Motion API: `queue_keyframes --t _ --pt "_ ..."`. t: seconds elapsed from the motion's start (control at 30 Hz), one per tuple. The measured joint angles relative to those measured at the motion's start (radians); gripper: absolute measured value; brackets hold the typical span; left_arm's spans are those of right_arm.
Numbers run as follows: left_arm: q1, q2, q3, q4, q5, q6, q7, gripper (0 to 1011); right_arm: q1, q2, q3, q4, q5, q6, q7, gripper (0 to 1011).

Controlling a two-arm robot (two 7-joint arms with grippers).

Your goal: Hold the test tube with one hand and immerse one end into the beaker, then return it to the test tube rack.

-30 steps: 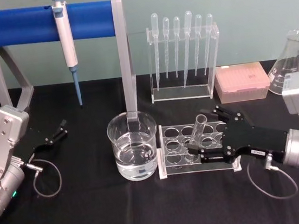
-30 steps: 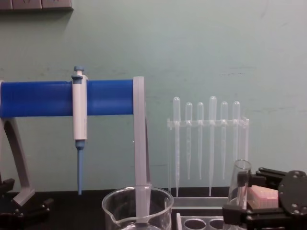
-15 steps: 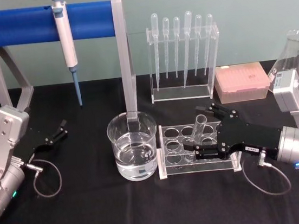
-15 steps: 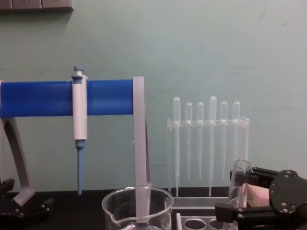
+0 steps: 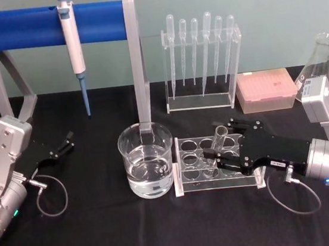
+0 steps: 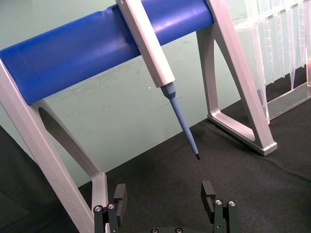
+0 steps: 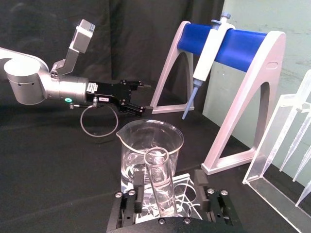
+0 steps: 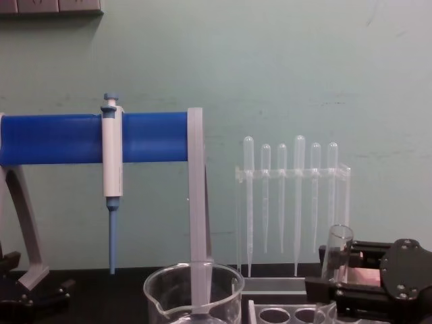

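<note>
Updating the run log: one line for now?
right end effector: open around tube | tube: in rack | left end effector: parked, open

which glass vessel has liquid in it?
The wide beaker left of the rack, visibly part-filled; the test tube and conical flask look empty.

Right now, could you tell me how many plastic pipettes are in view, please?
6 pipettes, hanging bulb-up in one row in the clear stand at the back, behind the test tube rack. None appears hidden.
</note>
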Motion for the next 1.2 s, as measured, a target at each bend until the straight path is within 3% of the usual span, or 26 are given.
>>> queue_keyframes --t 0.47,1.2 --pt "0.0 0.0 0.0 0.0 0.0 0.0 0.0 1000 -0.001 0.001 0.001 -0.002 0.001 0.001 0.0 229" --pt "0.0 0.0 0.0 0.0 0.0 0.0 0.0 1000 0.004 0.015 0.011 -0.023 0.001 0.003 0.0 225"
